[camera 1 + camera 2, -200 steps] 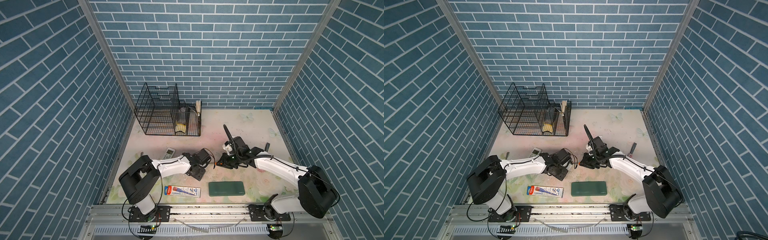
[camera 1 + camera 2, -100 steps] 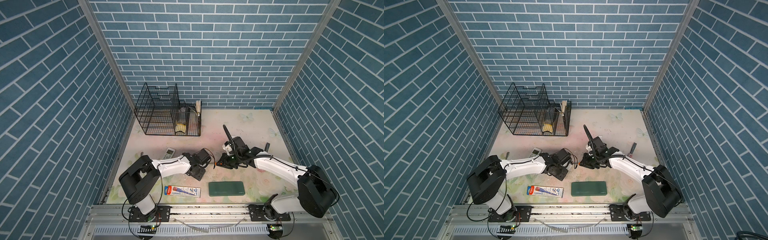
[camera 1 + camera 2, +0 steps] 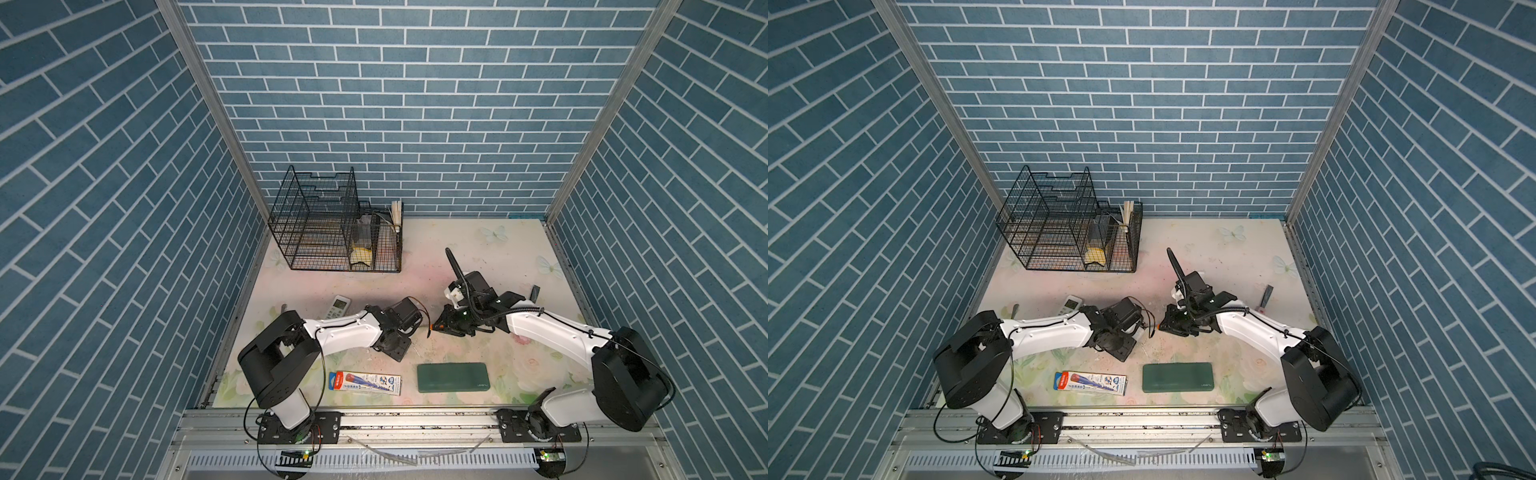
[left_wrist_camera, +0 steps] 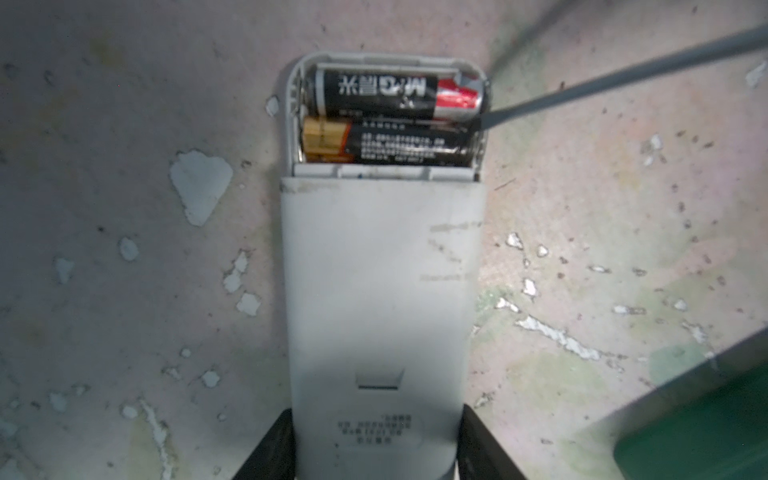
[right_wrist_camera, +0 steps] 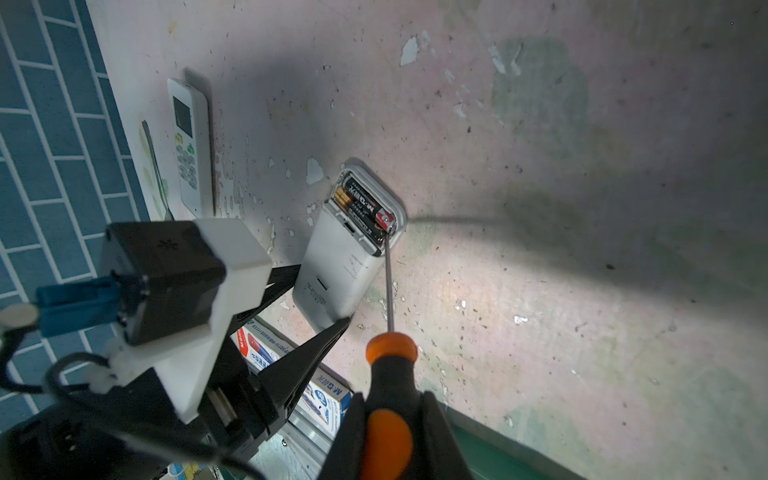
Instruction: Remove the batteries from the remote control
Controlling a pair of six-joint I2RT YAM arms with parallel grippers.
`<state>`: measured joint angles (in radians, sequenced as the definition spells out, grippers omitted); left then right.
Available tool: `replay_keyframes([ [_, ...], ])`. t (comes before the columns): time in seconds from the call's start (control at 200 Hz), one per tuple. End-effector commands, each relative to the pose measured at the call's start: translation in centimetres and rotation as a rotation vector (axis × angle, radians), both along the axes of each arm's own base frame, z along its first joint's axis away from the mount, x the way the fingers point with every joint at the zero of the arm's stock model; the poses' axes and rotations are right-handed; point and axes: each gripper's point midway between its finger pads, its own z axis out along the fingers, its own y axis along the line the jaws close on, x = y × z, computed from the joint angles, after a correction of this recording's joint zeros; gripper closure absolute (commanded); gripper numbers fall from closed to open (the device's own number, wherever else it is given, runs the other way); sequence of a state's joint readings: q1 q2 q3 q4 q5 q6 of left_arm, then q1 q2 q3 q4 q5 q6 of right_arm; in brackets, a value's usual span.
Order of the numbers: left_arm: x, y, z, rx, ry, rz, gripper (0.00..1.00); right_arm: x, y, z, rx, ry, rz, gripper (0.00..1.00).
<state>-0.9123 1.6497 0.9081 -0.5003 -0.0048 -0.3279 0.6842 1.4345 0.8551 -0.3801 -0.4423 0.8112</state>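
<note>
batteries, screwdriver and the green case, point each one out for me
batteries (image 4: 374, 93): left wrist view, black label of the red-ended cell in the open compartment.
screwdriver (image 5: 388, 440): right wrist view, orange part of the handle.
green case (image 3: 453, 377): a top view, middle of its lid.

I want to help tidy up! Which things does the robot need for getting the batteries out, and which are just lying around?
Needed: remote control, batteries, screwdriver.

Lying about: second remote, green case, printed box, wire basket.

batteries (image 4: 386, 120) side by side in remote (image 4: 380, 291), screwdriver (image 5: 388, 374) tip at their end
</note>
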Motion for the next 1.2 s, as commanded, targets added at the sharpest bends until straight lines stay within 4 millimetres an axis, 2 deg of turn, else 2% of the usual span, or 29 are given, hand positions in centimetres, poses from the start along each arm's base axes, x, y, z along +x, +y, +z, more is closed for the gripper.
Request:
replay_keyframes([
  [0.0,-1.0,-0.6,-1.8,0.009,0.034,-0.067,0.62,1.0,-0.1,-1.8,-0.058,-0.013,-0.014,1.0],
  [0.215,-1.4,-0.9,-2.2,0.015,0.047,-0.09,0.63,1.5,0.8,-1.2,-0.018,-0.035,0.006,1.0],
  [0.735,-1.8,-1.2,-2.7,0.024,0.058,-0.107,0.67,3.0,2.9,2.8,0.1,-0.136,0.036,1.0],
  [1.195,-2.0,-1.1,-3.0,0.029,0.062,-0.102,0.67,3.5,3.5,4.8,0.142,-0.178,0.045,1.0],
])
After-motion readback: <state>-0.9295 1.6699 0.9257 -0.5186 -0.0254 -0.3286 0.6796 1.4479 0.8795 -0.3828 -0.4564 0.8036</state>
